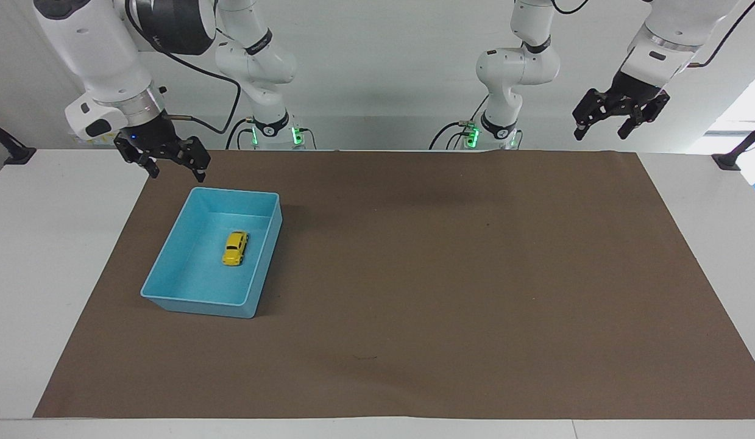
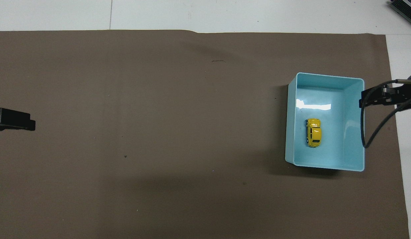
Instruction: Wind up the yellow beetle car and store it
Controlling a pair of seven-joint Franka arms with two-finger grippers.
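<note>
The yellow beetle car (image 1: 235,248) stands on its wheels on the floor of a light blue bin (image 1: 197,299), near the bin's middle. It also shows in the overhead view (image 2: 313,132), inside the bin (image 2: 291,116). My right gripper (image 1: 177,175) is open and empty, raised in the air just off the bin's outer side; its tip shows in the overhead view (image 2: 374,98). My left gripper (image 1: 599,133) is open and empty, held high over the left arm's end of the table, and waits; its tip shows in the overhead view (image 2: 13,119).
A brown paper mat (image 1: 414,274) covers most of the white table. The bin stands toward the right arm's end. The right arm's black cable (image 2: 368,132) hangs over the bin's edge in the overhead view.
</note>
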